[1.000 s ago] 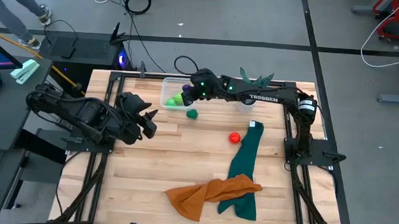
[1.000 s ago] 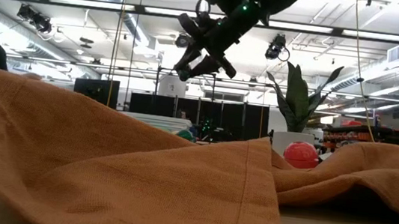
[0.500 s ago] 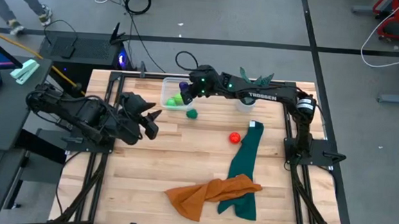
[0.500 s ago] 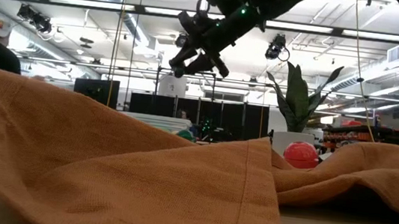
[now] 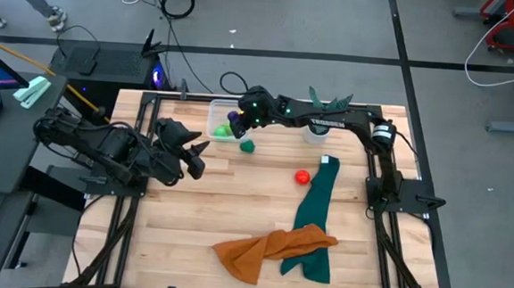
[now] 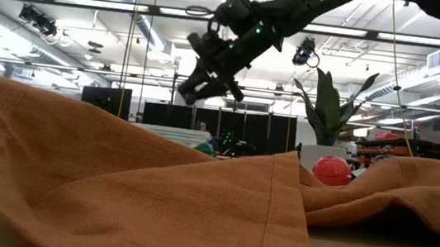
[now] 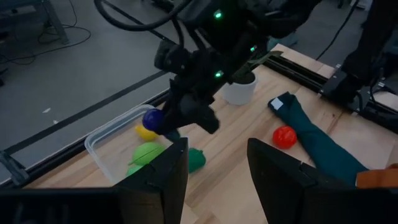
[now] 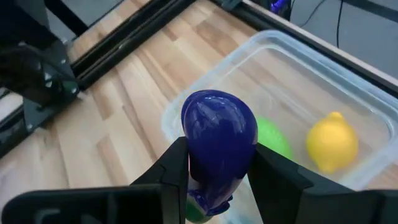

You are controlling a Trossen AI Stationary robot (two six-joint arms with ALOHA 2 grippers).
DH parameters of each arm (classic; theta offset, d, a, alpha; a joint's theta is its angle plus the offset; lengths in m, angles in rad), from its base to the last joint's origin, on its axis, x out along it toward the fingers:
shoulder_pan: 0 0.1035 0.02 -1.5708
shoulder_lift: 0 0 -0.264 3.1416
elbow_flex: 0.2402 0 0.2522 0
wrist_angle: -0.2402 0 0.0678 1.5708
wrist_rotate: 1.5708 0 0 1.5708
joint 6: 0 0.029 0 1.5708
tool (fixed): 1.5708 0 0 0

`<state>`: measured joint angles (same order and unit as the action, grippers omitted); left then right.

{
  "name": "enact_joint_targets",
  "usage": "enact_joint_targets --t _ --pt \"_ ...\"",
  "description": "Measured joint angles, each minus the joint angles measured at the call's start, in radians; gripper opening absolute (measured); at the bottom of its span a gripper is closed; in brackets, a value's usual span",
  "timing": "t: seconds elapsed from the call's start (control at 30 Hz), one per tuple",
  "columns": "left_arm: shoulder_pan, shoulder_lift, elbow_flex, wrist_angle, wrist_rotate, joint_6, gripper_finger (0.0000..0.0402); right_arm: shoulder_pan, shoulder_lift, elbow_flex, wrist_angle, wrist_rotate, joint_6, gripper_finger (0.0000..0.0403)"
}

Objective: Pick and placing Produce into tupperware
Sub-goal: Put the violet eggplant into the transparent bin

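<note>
The purple produce piece (image 8: pixel 219 140) was held pinched by the right gripper (image 8: pixel 217 180) above the clear tupperware (image 8: pixel 348 93), where yellow (image 8: pixel 331 144) and light green (image 8: pixel 271 140) pieces lay, while the left gripper (image 7: pixel 217 171) was kept spread, waiting nearby.

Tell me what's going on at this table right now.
The right end effector holds the purple piece above the tupperware at the table's far edge. A yellow piece and a light green one already lie inside. A dark green piece sits just outside it, and a red one farther out by the teal cloth. The left end effector waits, open, at the table's left side.
</note>
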<state>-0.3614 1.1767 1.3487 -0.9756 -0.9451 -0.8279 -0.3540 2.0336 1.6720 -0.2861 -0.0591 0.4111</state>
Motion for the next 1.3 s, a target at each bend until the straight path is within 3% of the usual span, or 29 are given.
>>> enact_joint_targets --t 0.23,1.3 --pt "0.0 0.0 0.0 0.006 0.0 -0.005 0.0172 -0.013 0.033 -0.001 -0.046 0.052 0.011 0.01" --pt "-0.002 0.0 0.0 0.015 0.009 0.013 0.0172 -0.034 0.084 -0.001 -0.072 0.034 0.029 0.0112"
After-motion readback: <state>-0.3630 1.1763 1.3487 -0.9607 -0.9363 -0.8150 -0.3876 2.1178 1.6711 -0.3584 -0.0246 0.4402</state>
